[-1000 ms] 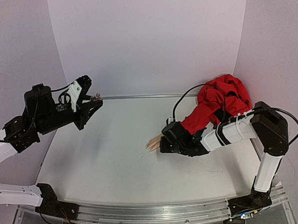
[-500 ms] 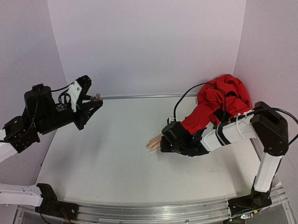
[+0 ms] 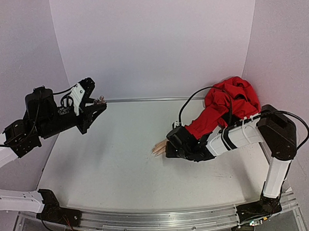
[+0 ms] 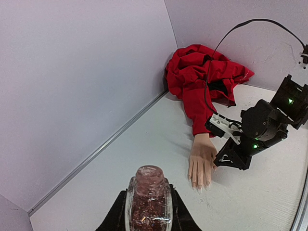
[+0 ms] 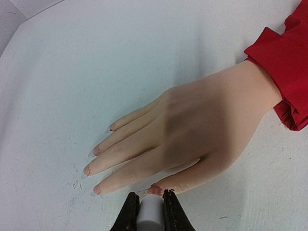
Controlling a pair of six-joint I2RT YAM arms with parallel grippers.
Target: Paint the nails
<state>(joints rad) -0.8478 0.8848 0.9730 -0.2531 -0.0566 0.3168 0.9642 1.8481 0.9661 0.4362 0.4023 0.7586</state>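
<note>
A pale peach mannequin hand (image 5: 192, 130) with a red sleeve (image 5: 284, 62) lies flat on the table; it also shows in the top view (image 3: 159, 146) and the left wrist view (image 4: 202, 159). Its nails (image 5: 96, 189) point toward the left side. My right gripper (image 5: 150, 204) is shut on a white brush cap (image 5: 151, 214), whose tip touches the thumb nail (image 5: 155, 189), wet with reddish polish. My left gripper (image 4: 148, 211) is shut on an open glass bottle of glittery red polish (image 4: 148, 202), held high at the far left (image 3: 98, 104).
The red garment (image 3: 231, 98) bunches in the back right corner, with a black cable (image 3: 192, 98) looping over it. Pale walls (image 3: 156, 43) close in the back and both sides. A metal rail (image 3: 160, 221) runs along the near edge.
The right gripper has shifted very slightly toward the left at the hand. The left arm and bottle have not moved.
</note>
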